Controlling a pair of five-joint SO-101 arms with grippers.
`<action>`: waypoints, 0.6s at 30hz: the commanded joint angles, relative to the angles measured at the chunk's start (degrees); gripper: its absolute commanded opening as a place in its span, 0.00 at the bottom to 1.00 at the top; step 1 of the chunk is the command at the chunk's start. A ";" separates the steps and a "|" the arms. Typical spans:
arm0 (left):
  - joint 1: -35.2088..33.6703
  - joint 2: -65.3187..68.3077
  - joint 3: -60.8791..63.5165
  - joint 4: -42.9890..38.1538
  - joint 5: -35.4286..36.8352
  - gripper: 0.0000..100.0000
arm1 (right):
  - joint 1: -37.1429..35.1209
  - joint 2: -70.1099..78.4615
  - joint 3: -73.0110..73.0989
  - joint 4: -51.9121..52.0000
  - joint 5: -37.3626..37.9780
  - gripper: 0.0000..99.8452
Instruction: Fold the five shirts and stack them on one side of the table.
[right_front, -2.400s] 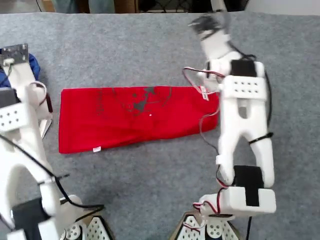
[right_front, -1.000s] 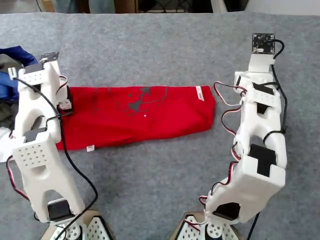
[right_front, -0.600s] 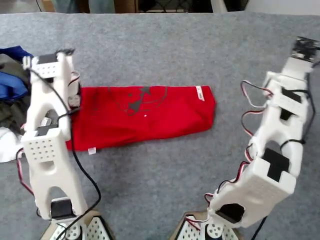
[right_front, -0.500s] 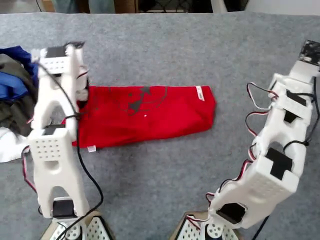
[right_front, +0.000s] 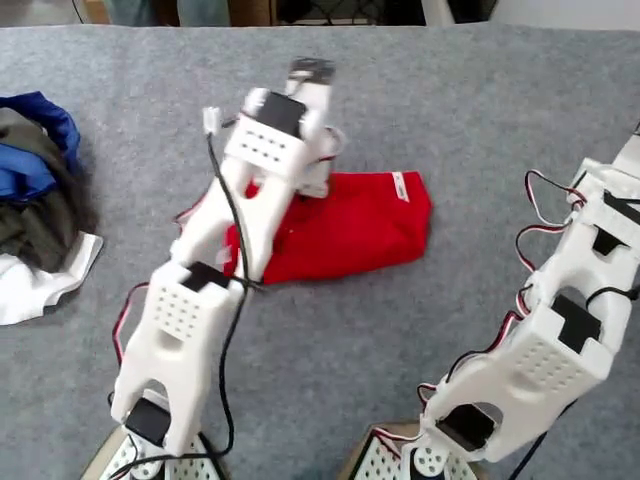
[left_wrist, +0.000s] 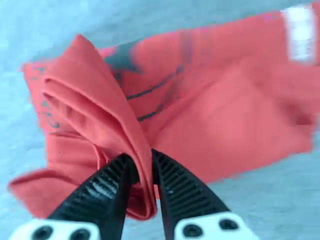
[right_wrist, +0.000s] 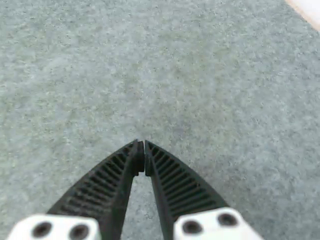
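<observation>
A red shirt (right_front: 350, 225) lies in the middle of the grey table, partly folded over itself. The left arm stretches across it in the high view. My left gripper (left_wrist: 141, 167) is shut on a bunched fold of the red shirt (left_wrist: 210, 120), lifting that edge over the rest of the cloth. The right arm (right_front: 580, 290) stands at the table's right edge, away from the shirt. My right gripper (right_wrist: 140, 150) is shut with nothing in it, above bare grey felt.
A heap of other shirts (right_front: 35, 200), blue, olive and white, lies at the left edge of the table (right_front: 450, 90). Bare grey felt lies behind the red shirt and between the two arm bases.
The left gripper took hold of the red shirt's left end and carried it right, folding the shirt over itself. The right arm drew back to the right edge.
</observation>
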 joint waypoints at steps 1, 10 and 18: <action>4.00 -0.79 -6.11 -3.96 3.34 0.03 | 0.79 -0.57 -3.56 -0.97 -0.44 0.01; 9.27 -0.70 -6.20 -11.96 7.56 0.03 | 1.05 -0.84 -3.56 -0.97 -0.44 0.01; 12.97 2.46 -6.55 -16.00 7.56 0.03 | 1.05 -0.92 -3.56 -0.97 -0.44 0.01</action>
